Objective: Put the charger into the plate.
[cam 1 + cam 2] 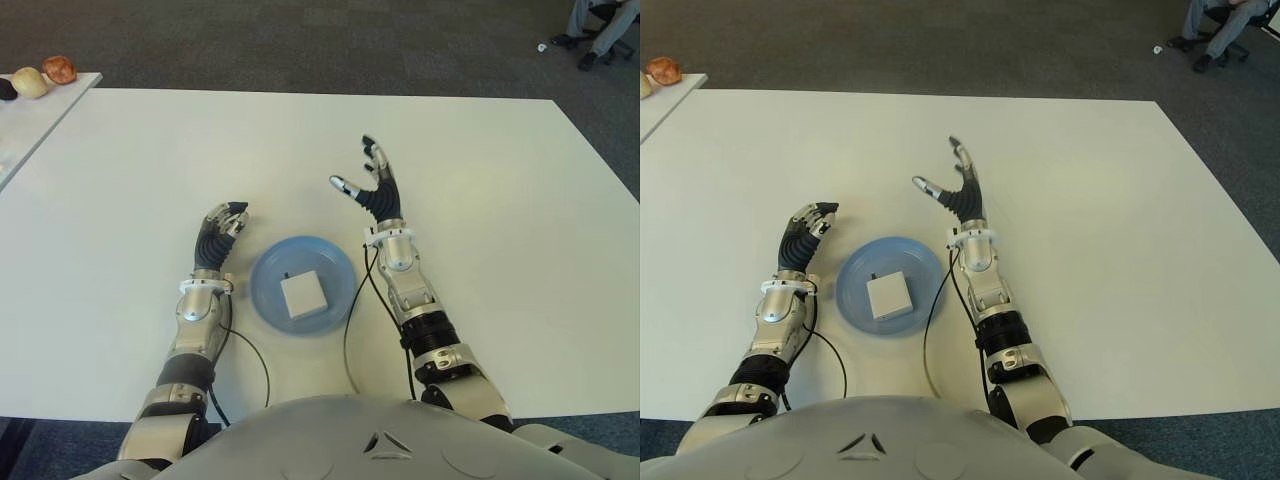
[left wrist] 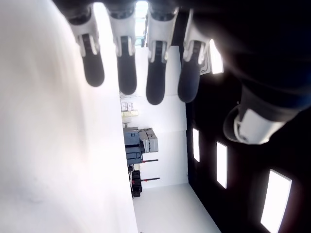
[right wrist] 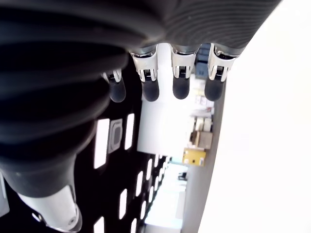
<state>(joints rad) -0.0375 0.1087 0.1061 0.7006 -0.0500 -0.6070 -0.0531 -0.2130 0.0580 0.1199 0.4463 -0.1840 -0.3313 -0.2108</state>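
Observation:
A white square charger (image 1: 301, 295) lies inside the round blue plate (image 1: 268, 275) on the white table, just in front of me. My right hand (image 1: 366, 180) is raised beyond the plate's right rim, thumb and fingers spread, holding nothing; its wrist view shows the fingertips (image 3: 180, 86) extended with nothing between them. My left hand (image 1: 222, 226) shows just left of the plate with its fingers loosely bent, and its wrist view shows nothing in it.
The white table (image 1: 500, 180) stretches wide on all sides. A second table at the far left carries a few small rounded objects (image 1: 45, 76). A seated person's legs (image 1: 600, 30) show at the far right on the carpet.

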